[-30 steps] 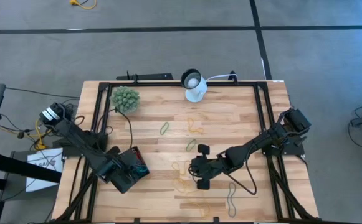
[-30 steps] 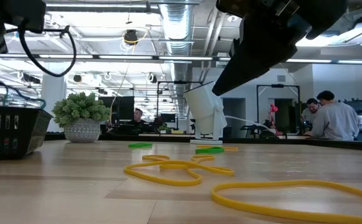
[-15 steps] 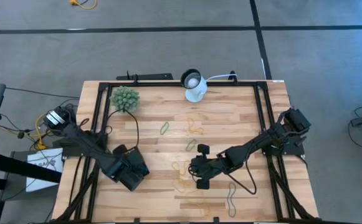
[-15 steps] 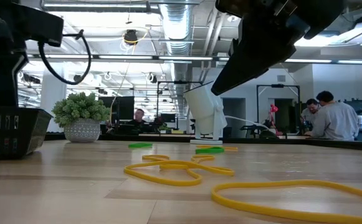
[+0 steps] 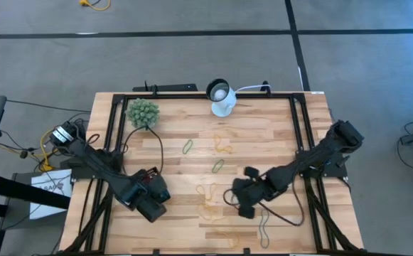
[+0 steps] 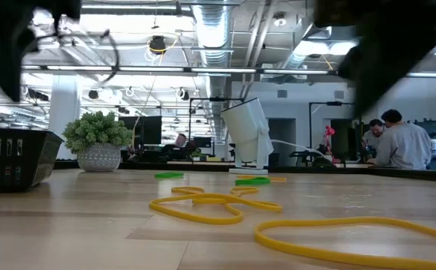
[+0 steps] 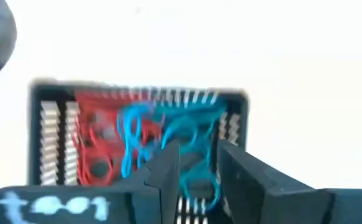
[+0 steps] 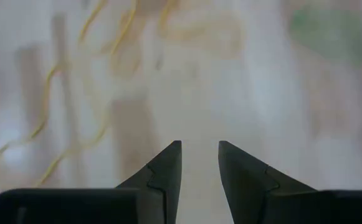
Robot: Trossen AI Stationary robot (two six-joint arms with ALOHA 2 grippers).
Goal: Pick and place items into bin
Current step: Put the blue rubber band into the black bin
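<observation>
Black bin [image 7: 43, 134] holding red and blue loops [image 7: 140, 140], yellow loops [image 6: 202, 206], green loop [image 5: 188, 147]

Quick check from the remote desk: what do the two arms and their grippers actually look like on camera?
Both arms are dark, slim and jointed, with black cables looping off them. The left gripper and right gripper each end in two black wedge-shaped fingers. Blurred pale-blue lettering marks the left gripper's body.

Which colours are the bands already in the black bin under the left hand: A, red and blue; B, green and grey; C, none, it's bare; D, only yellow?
A: the left wrist view shows red and blue bands lying in the black bin beyond the left hand.
</observation>
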